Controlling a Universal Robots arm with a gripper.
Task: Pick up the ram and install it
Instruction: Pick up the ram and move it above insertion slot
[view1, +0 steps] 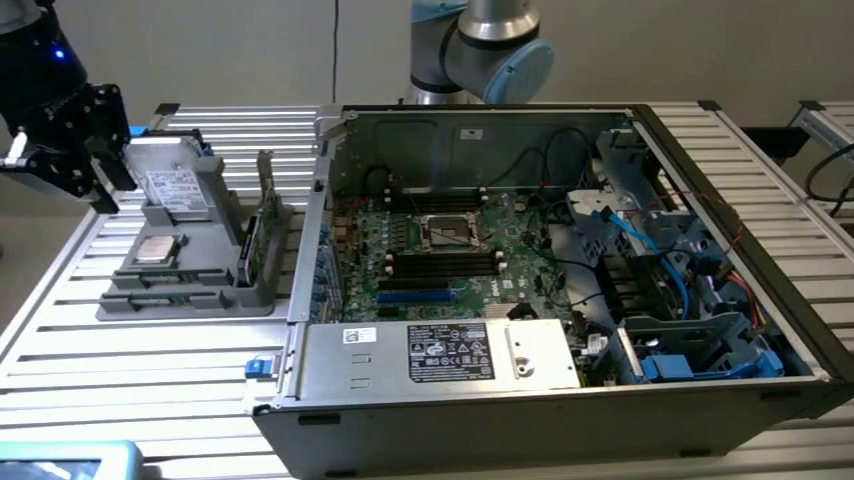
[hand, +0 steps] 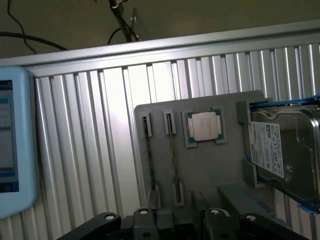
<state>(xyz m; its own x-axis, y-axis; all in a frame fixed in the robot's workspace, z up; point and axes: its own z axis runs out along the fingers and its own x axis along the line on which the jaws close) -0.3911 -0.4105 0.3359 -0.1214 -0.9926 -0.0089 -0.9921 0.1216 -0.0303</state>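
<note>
Tool (hand: 175, 200) is hovering, jaws apart and gripping nothing, over the tray (hand: 210, 170) on the counter (hand: 90, 150). The ram (hand: 173, 155) is standing edge-up in its slot. Squaring the jaws across its flat faces is looking key.

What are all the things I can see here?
ram sticks: two, dark green, standing on edge in the tray
processor chip: one, silver, flat in the tray
hard drive: one, silver, white label, in the tray beside the chip
tray: one, grey, on the table, exterior view's left
computer case: one, black and grey, open, on the table
motherboard: one, green, inside the case
screen device: one, light blue, at the table's edge
table: one, silver slats
arm: one, grey and blue, behind the case
gripper: one, black, near the tray
</note>
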